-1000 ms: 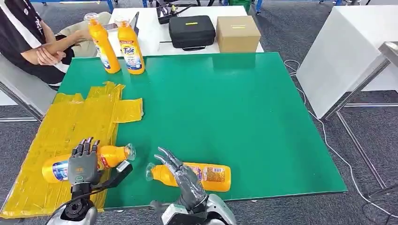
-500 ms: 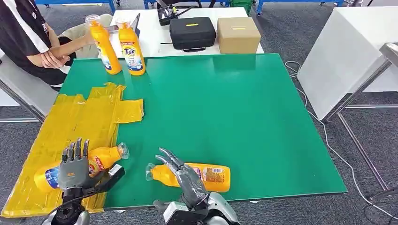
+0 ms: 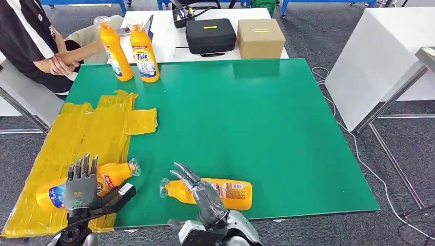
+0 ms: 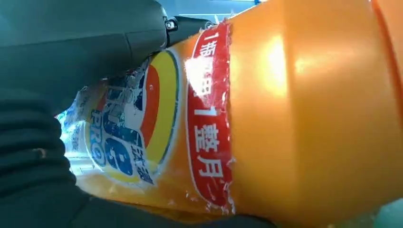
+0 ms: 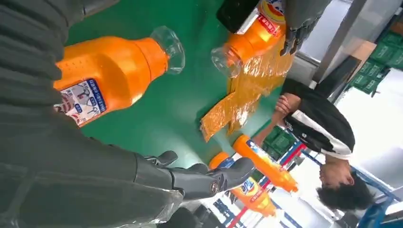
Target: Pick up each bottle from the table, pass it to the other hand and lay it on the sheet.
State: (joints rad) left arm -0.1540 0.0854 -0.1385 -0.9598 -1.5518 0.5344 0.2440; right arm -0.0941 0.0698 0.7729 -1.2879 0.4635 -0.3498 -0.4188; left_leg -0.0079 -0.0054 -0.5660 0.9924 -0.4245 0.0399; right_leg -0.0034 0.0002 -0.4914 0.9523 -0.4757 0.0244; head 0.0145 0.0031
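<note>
**Four bottles in view, one lying on the sheet**

Four orange bottles total. Far left: person seated (image 3: 36,46) at counter corner, arms folded, not touching anything. Yellow sheet (image 3: 77,138) drapes over the left side of the green counter (image 3: 267,118). On it, near edge, lies the first bottle (image 3: 110,174), on its side, cap toward the counter middle. Left robot hand (image 3: 79,187) is over its body, fingers straight and spread, thumb out to the side. Left wrist view has the label pressed close against the palm, but no closed grasp visible; reads as open, nudging the bottle that already lay there, not yet grasping it.

Next right: second bottle (image 3: 215,192) lying on bare counter near front edge, cap toward the sheet. Right robot hand (image 3: 197,192) hovers over its neck end, fingers apart, holding nothing; likely next pickup. Bottle lies flat so a top grasp across the body should work.

Back left: two upright bottles (image 3: 128,51) standing side by side at the far edge, waiting.
</note>
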